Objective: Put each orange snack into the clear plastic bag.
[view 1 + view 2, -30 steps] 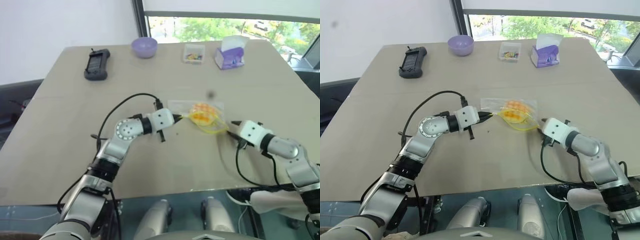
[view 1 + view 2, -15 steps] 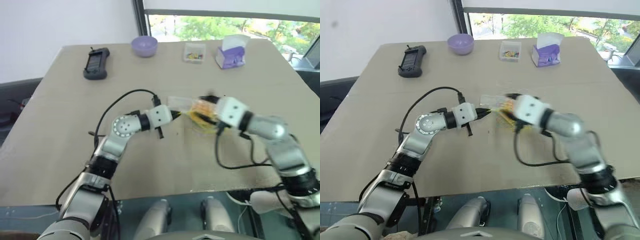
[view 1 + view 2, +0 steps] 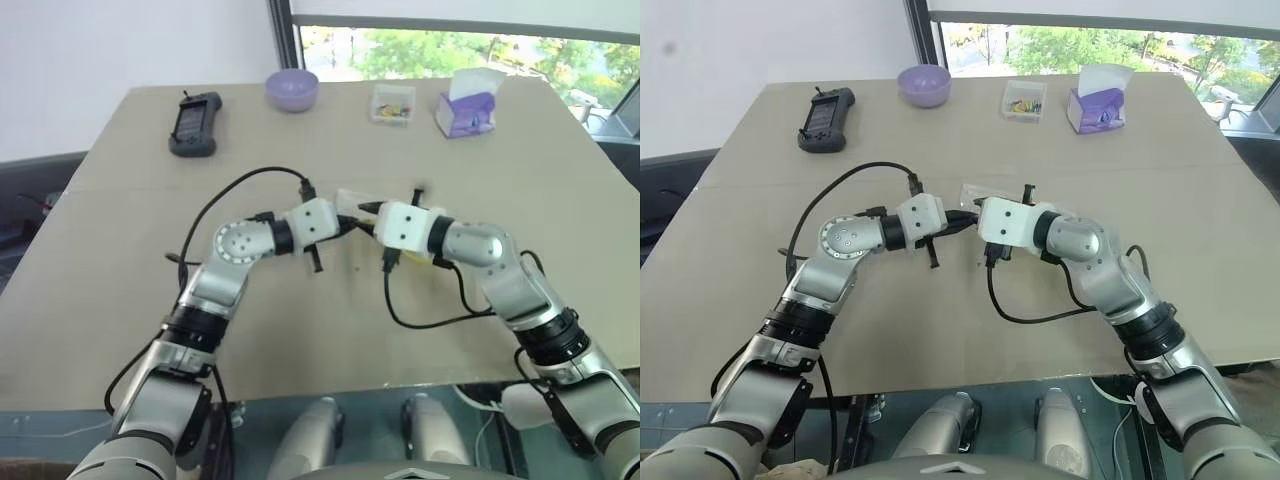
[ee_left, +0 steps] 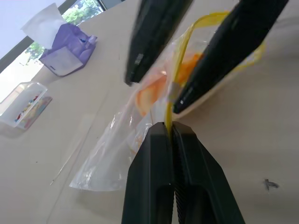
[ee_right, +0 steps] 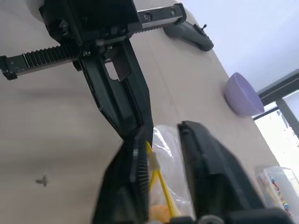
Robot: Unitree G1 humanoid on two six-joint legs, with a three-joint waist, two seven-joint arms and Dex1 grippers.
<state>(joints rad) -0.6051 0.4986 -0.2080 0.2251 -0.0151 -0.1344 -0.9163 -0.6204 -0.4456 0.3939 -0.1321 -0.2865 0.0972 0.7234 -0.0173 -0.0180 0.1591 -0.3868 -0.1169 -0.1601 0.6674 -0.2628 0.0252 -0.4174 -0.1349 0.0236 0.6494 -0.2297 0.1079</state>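
Observation:
The clear plastic bag [image 4: 107, 154] hangs just above the table's middle, with an orange snack [image 4: 152, 93] inside it. My left gripper [image 4: 169, 128] is shut on the bag's yellow strip [image 4: 180, 60] at its mouth. My right gripper [image 5: 162, 130] meets it tip to tip, open, its two black fingers [image 4: 154, 37] straddling the same strip with a gap still showing. In the head views the left gripper [image 3: 352, 222] and right gripper [image 3: 367, 210] sit together, and the right hand covers most of the bag.
Along the far table edge stand a black handheld device [image 3: 193, 124], a purple bowl [image 3: 292, 88], a small clear box of colourful bits [image 3: 392, 103] and a purple tissue box [image 3: 465, 108]. Black cables loop off both wrists over the tabletop.
My right arm swung left from beside the bag to its mouth, meeting the left gripper, and its fingers narrowed. The left gripper kept its hold on the strip.

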